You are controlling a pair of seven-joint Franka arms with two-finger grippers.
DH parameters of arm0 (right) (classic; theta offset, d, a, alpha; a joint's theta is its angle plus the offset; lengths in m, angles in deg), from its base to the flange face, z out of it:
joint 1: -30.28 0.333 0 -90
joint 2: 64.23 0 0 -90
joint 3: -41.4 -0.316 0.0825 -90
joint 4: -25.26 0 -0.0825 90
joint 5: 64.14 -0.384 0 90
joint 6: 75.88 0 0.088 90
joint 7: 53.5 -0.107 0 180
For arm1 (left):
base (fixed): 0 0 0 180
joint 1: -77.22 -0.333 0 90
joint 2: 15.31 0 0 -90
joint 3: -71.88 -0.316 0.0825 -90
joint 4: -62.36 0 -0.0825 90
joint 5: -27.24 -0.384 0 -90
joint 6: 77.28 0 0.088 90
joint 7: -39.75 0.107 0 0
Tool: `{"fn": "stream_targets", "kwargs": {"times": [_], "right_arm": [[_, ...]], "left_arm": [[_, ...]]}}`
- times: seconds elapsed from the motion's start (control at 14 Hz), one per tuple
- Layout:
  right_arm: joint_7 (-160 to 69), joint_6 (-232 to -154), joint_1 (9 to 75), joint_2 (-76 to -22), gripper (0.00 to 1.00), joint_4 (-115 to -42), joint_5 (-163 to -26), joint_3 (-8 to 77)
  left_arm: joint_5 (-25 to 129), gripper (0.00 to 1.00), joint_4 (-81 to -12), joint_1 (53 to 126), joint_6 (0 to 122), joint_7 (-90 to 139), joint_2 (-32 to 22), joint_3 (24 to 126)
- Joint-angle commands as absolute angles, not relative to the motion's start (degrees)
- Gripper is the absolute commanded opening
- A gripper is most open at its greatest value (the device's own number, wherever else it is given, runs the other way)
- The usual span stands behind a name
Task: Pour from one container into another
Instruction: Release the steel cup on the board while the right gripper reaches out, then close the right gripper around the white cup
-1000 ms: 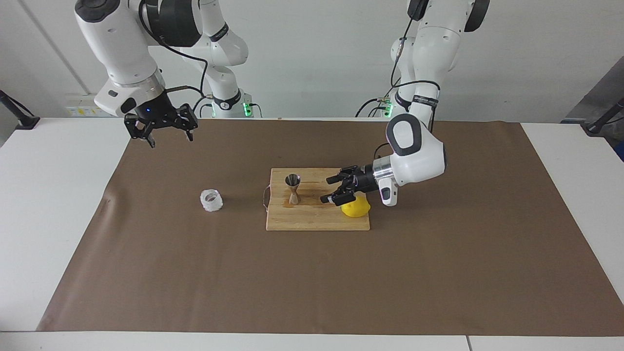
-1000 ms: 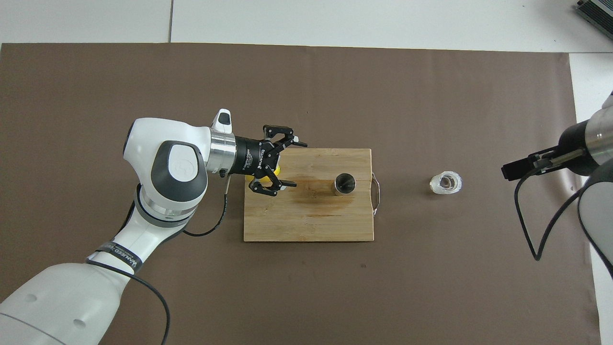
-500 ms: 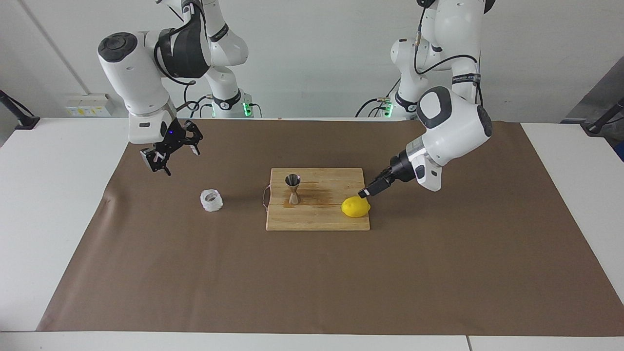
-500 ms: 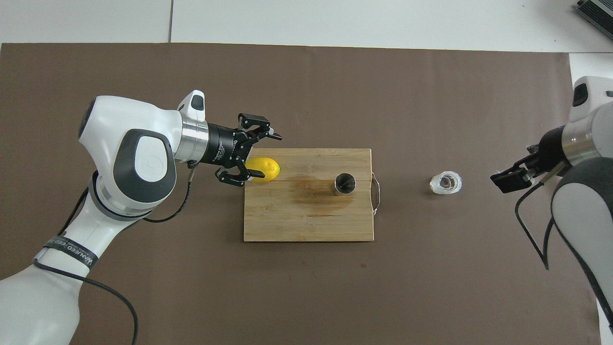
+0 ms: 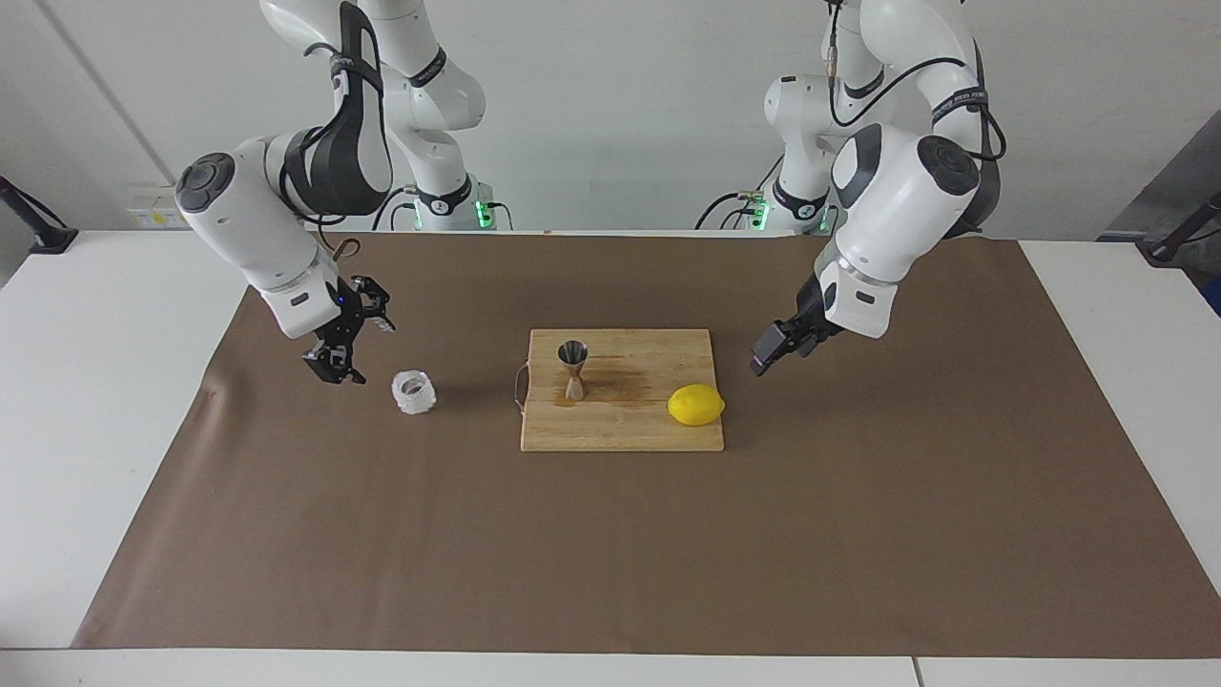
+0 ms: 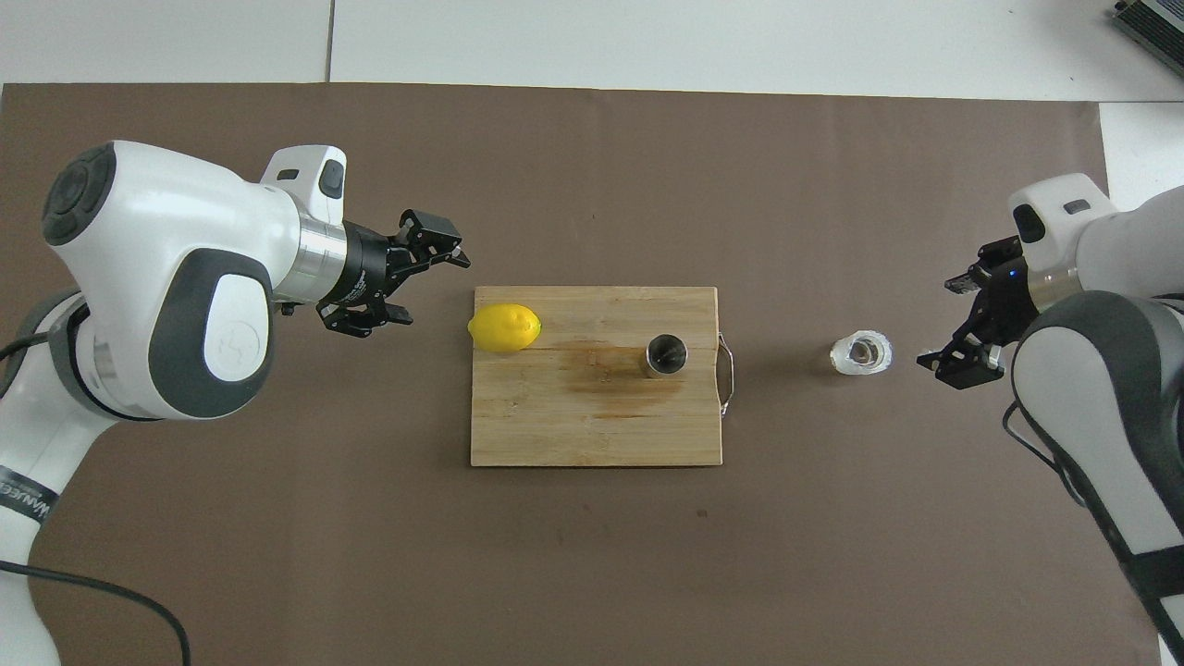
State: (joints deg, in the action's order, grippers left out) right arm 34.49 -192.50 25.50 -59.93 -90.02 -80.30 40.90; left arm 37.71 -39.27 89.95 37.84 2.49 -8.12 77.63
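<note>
Glass cup (image 5: 414, 392), small, squat and knobbly, stands upright on the brown mat (image 5: 610, 534) toward the right arm's end of the table, well apart from the wooden cutting board (image 5: 620, 425) and about as near to the robots as the jigger. Going from the facing view's left to its right: the right gripper (image 5: 336, 361) hangs well above the mat just beside the glass cup, tilted down toward it, its fingers spread apart and holding nothing, with a small gap between it and the cup; in the overhead view the same gripper (image 6: 962, 363) shows beside the cup (image 6: 861, 353). Next comes the cutting board in the middle of the mat, with a thin metal handle (image 5: 518, 385) at the end nearest the cup. The steel jigger (image 5: 573, 369), hourglass-shaped, stands upright on the board near that handle end, beside a darker stain on the wood. A yellow lemon (image 5: 695, 405) lies on the board at its other end, toward the left arm. The left gripper (image 5: 769, 351) hovers over the mat just off that end of the board, clear of the lemon, fingers apart and empty; the overhead view (image 6: 398, 287) shows the gap between them plainly.
</note>
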Motion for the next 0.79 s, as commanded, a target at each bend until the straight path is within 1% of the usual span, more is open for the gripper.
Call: {"fn": "stream_targets", "kwargs": {"times": [0.0,0.29,0.5,0.71], "right_arm": [[46.3,-194.45,22.12,-58.87,1.0,-92.43,-85.58,40.43],[60.28,-194.53,19.56,-56.41,1.0,-94.8,-91.29,40.43],[71.7,-194.62,18.77,-51.59,1.0,-94.71,-98.92,40.43],[76.49,-194.27,17.45,-48.59,1.0,-94.45,-101.58,40.34]], "left_arm": [[31.57,1.0,-39.32,89.18,34.53,8.52,-11.08,77.69],[31.46,1.0,-39.32,83.74,29.53,22.25,-14.33,77.24],[31.03,1.0,-38.97,79.87,24.51,27.5,-16.88,77.24],[27.86,1.0,-35.99,78.8,21.61,33.6,-16.71,77.25]]}}
